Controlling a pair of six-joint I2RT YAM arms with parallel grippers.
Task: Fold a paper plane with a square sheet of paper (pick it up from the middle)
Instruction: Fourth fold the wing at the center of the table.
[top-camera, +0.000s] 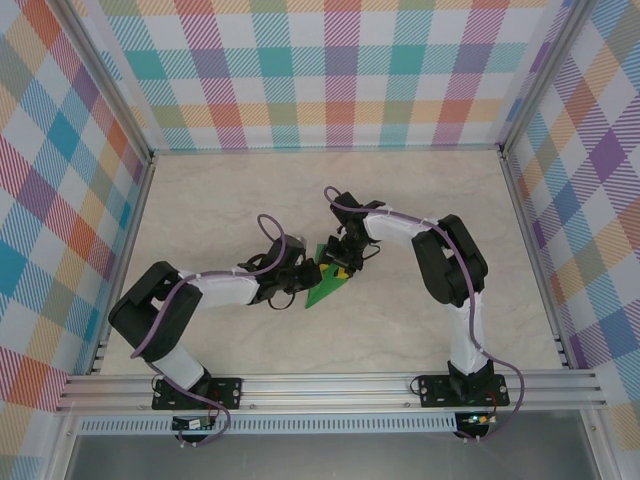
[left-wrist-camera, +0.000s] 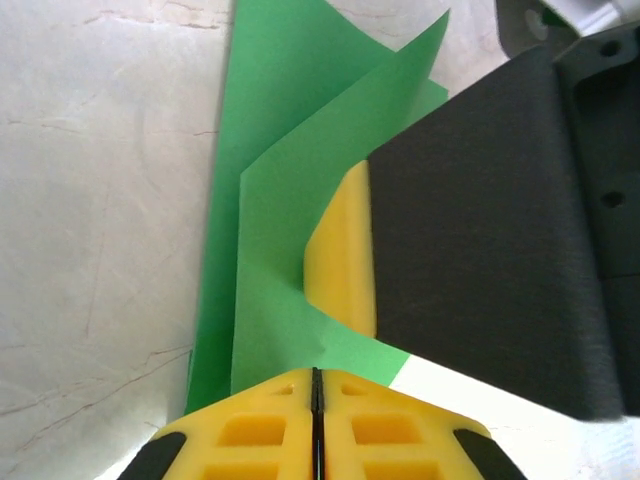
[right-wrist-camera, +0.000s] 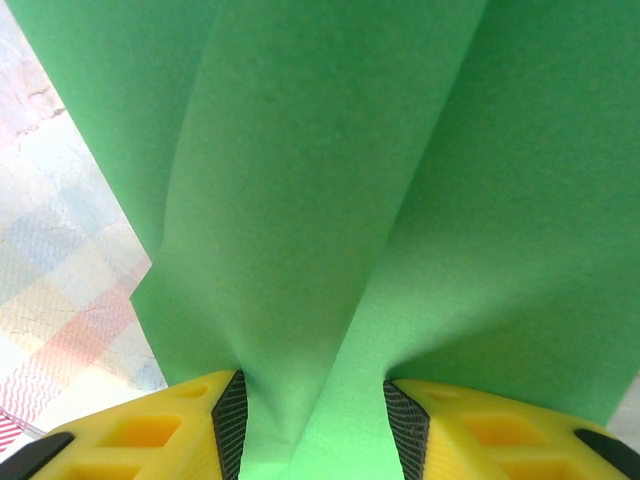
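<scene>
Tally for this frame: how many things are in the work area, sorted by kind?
green paper sheet, partly folded: 1
grippers (left gripper, right gripper): 2
Total: 3

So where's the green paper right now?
In the overhead view the green paper sits near the table's middle, between the two hands: left hand on its left, right hand at its far-right end.
</scene>
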